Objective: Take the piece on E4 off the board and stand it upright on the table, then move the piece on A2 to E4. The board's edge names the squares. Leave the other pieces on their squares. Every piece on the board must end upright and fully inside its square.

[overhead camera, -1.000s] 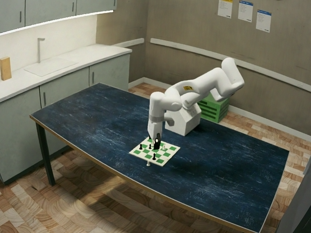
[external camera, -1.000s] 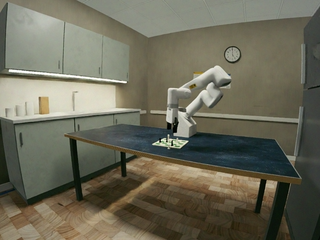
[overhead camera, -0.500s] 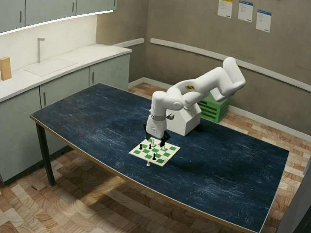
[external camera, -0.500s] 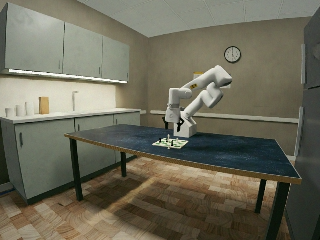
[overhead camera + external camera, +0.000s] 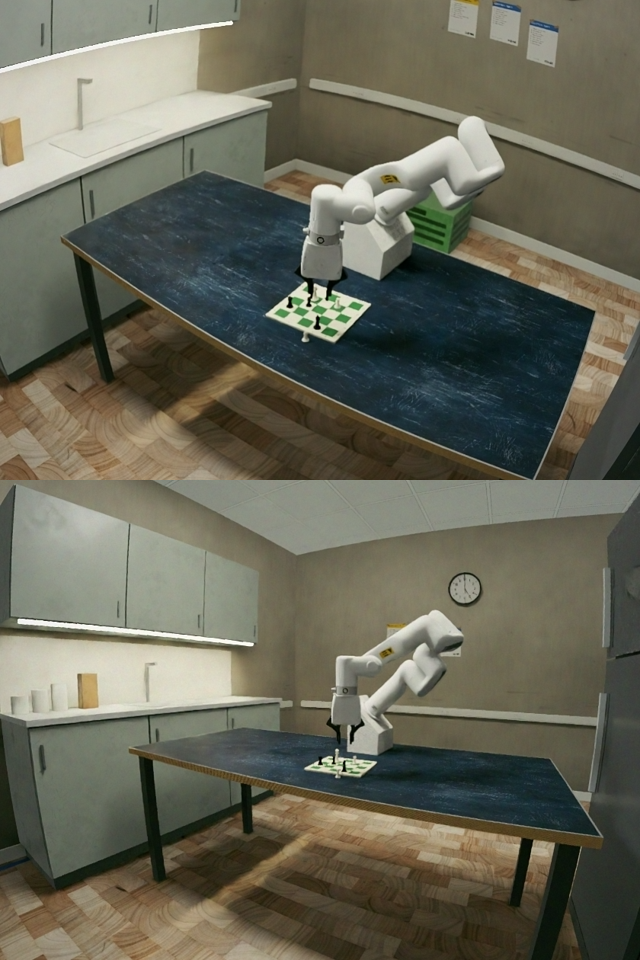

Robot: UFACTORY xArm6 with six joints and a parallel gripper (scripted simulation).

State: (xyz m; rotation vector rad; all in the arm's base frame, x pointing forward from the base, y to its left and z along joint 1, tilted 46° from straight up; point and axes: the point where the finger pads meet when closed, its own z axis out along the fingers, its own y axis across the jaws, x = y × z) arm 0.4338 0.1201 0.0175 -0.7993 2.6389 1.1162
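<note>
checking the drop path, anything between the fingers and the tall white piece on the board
Nothing; exterior view shows bare air between the fingers and the white piece.

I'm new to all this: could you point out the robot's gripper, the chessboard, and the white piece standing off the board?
Gripper [image 5: 344,737], exterior view: between its black fingertips.
Chessboard [image 5: 355,305], top view: a green corner square.
White piece off the board [image 5: 305,337], top view: its stem, beside the board's near edge.
</note>
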